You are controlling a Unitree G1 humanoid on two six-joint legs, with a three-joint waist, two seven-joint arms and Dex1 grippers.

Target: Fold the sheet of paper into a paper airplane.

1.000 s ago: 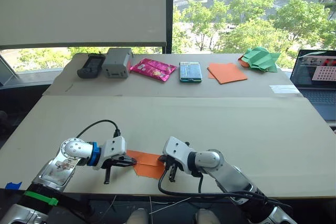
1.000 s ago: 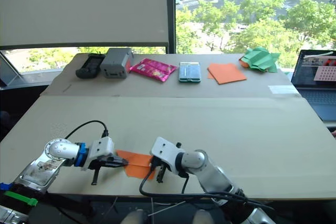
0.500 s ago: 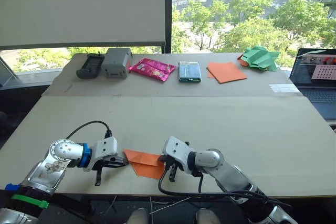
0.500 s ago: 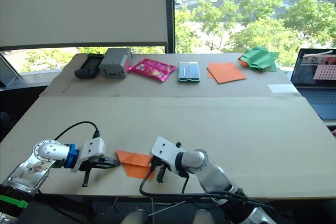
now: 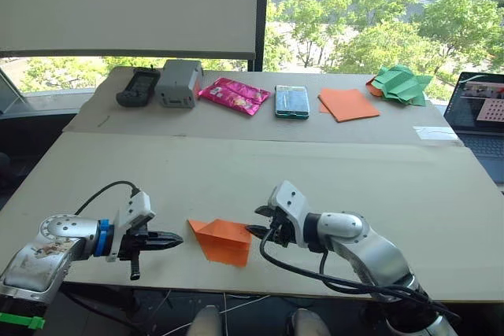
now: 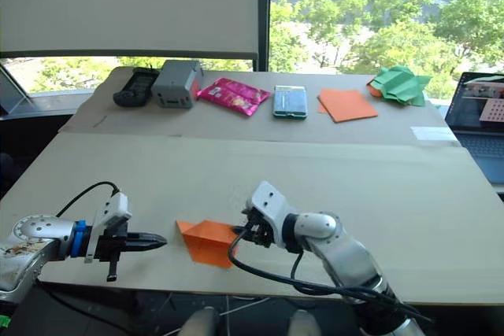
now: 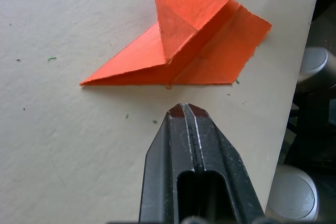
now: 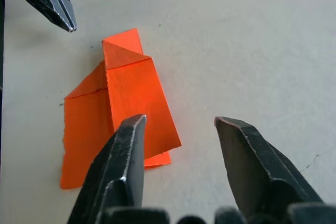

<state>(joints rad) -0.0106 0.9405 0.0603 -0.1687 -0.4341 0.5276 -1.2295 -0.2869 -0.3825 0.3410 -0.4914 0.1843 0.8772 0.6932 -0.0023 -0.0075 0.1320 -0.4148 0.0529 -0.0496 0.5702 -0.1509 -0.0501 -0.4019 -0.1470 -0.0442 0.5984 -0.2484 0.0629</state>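
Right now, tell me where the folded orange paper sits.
In the left eye view the paper airplane lies near the table's front edge, between the left end effector and the right end effector, touching neither.

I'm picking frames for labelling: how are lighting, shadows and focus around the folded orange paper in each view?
Eye views: bright daylight from the window, paper airplane evenly lit with a faint shadow. Left wrist view: paper sharp, the shut left pincer carries soft glare. Right wrist view: paper crisp, the open right pincer near the lens is softer.
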